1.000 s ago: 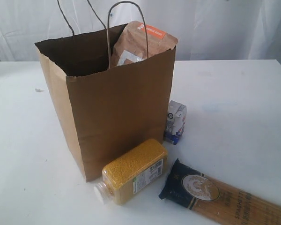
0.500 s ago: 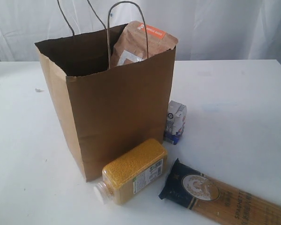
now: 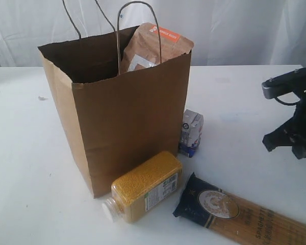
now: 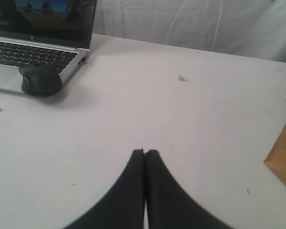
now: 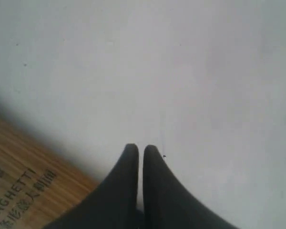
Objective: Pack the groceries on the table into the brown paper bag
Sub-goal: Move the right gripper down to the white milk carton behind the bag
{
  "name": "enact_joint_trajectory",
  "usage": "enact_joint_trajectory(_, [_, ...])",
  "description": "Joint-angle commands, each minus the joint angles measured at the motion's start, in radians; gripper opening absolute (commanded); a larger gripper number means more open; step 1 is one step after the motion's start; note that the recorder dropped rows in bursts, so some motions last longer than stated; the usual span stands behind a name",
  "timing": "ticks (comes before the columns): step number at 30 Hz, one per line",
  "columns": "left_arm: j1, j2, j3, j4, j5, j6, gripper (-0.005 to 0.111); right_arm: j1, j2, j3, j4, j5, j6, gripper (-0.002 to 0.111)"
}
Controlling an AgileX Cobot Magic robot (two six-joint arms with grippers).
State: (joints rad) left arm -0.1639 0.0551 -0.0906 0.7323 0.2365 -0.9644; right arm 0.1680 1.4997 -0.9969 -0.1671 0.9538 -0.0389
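Right wrist view, spaghetti pack (image 5: 24, 191) near closed claw (image 5: 139, 149)

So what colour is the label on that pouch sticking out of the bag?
Orange; the pouch label shows best in the exterior view.

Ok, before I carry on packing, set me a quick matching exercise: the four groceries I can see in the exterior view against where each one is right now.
Things:
1. brown pouch
2. yellow-grain bottle
3. small white-blue carton
4. long spaghetti pack

Places:
A. standing just right of the brown paper bag in the exterior view
B. lying flat, running off the exterior view's lower right corner
C. inside the bag, top poking above the rim
D. lying on its side in front of the bag

Pairs: 1-C, 2-D, 3-A, 4-B
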Motion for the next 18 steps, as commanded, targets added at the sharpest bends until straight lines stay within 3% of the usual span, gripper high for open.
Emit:
enact_joint_trajectory(1, [0.002,-0.007,0.001,0.012,-0.003,0.000,0.000,0.056,-0.014,0.034,0.062,-0.053,-0.182,0.000])
enact_joint_trajectory(7, [0.002,-0.007,0.001,0.012,-0.001,0.000,0.000,0.101,-0.014,0.077,0.118,-0.264,-0.180,0.000])
enact_joint_trajectory(12, [0.002,-0.007,0.001,0.012,-0.003,0.000,0.000,0.100,-0.069,0.245,0.351,-0.725,-0.307,0.000])
enact_joint_trajectory(18, [0.002,-0.007,0.001,0.012,-0.003,0.000,0.000,0.100,-0.139,0.416,0.369,-1.027,-0.400,0.000])
